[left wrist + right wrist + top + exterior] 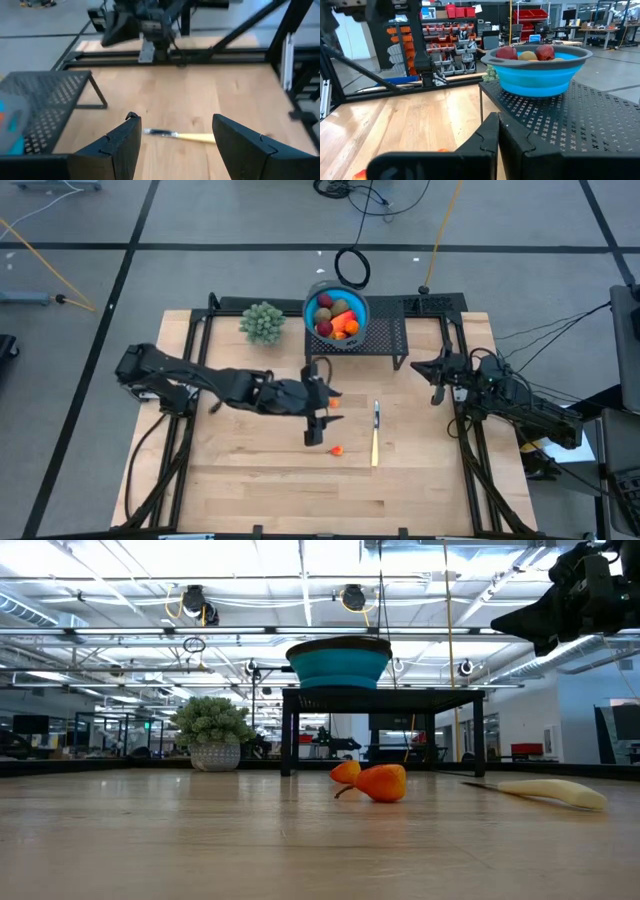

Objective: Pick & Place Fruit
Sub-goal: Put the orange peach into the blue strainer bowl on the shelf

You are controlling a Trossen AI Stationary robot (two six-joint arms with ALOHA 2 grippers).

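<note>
1. High view showed the wooden table [250, 480] as the largest thing, with both dark arms reaching in over it from its two sides.
2. A black perforated stand [385, 338] was seen at the far edge of the table, near the middle.
3. A blue bowl [313, 298] was set on the left end of that stand, and most of the fruit [336, 317] was piled inside it: dark red round pieces, orange ones and a brownish-green oval.
4. A pale green bushy plant [262, 322] was placed just left of the bowl, on the table.
5. The left gripper [318, 418] was held over the table's middle, in front of the stand; its jaws were seen spread apart in the left wrist view, with nothing between them.
6. The right gripper [438, 383] was parked at the right side, beside the stand, its jaws pressed together and empty.
7. A knife [376, 434] with a pale yellow handle lay right of the left gripper.
8. Two small orange fruits [380, 782] lay on the wood, one partly behind the other in the low view, between gripper and knife.
</note>
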